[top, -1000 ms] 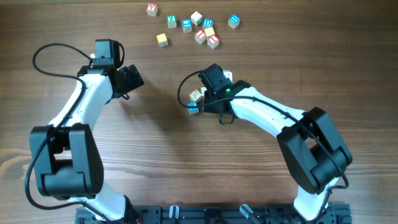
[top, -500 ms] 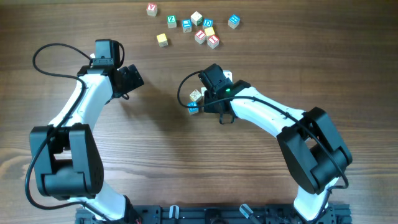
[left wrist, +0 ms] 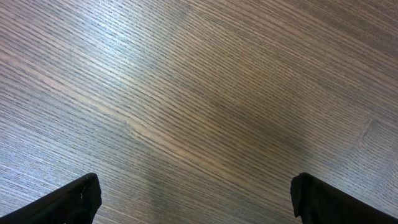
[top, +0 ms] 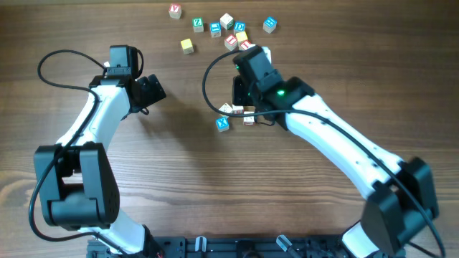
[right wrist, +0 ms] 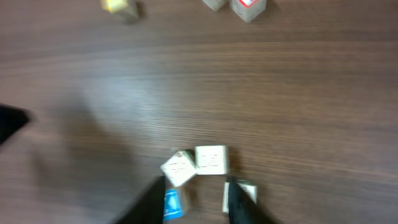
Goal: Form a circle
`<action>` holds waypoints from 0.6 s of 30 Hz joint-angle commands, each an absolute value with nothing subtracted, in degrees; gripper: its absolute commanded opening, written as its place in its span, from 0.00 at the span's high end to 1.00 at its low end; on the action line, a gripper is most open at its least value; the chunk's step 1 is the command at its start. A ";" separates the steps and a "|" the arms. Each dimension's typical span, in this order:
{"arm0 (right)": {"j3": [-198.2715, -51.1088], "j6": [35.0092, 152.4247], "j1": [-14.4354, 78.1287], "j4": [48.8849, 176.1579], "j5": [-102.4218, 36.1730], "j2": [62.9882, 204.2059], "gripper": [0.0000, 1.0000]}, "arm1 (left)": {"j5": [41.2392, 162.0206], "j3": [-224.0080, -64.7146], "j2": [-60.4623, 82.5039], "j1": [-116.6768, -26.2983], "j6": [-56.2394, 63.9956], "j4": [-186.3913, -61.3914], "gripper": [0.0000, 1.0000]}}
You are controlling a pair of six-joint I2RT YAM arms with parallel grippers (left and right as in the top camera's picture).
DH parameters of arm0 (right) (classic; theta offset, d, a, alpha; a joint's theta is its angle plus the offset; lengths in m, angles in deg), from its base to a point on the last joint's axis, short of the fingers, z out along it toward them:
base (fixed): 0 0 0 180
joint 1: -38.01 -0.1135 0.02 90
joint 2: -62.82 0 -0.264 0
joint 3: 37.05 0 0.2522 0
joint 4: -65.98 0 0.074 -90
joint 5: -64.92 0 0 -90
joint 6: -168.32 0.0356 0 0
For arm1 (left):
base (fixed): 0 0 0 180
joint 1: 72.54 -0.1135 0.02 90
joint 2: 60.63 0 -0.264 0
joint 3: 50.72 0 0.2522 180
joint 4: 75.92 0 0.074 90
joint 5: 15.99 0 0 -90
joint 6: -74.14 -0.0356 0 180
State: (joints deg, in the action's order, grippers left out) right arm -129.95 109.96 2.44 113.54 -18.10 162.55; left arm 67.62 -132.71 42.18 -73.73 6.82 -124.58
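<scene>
– What differs from a second ago?

– Only the right arm (top: pixel 323 132) moves. The right gripper (right wrist: pixel 196 190), which sat over the ring of letter cubes (top: pixel 237 110), now lies further toward 12 o'clock. Its far end reaches the red-lettered loose cube (top: pixel 245 44).

– And the ring?

– More of it shows. Before, just the cream cube (top: pixel 225 109) and the blue "X" cube (top: pixel 222 124) peeked out at the gripper's 9 o'clock side. Now a whitish cube (top: pixel 238 109) and a fourth cube (top: pixel 249 120), at 3 o'clock of the "X", are uncovered too.

– The rest of the arm?

– It is stretched out, and its black joint block (top: pixel 398 204) is now further toward 4 o'clock.
</scene>
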 commanded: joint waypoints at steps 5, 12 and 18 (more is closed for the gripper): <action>-130.78 114.59 -1.32 113.28 -28.57 163.51 0.96 | 67.07 -133.17 41.28 -73.99 7.34 -124.58 0.00; -130.78 114.48 -6.24 109.30 -27.17 171.70 0.96 | 67.07 -133.17 41.28 -73.99 7.34 -124.58 0.00; -130.78 114.33 -7.79 103.90 -21.92 177.06 0.96 | 67.07 -133.17 41.28 -73.99 7.34 -124.58 0.00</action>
State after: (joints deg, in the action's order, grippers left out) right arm -130.03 114.07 -7.24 104.88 -25.42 174.79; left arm 67.62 -132.71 42.18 -73.73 6.82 -124.58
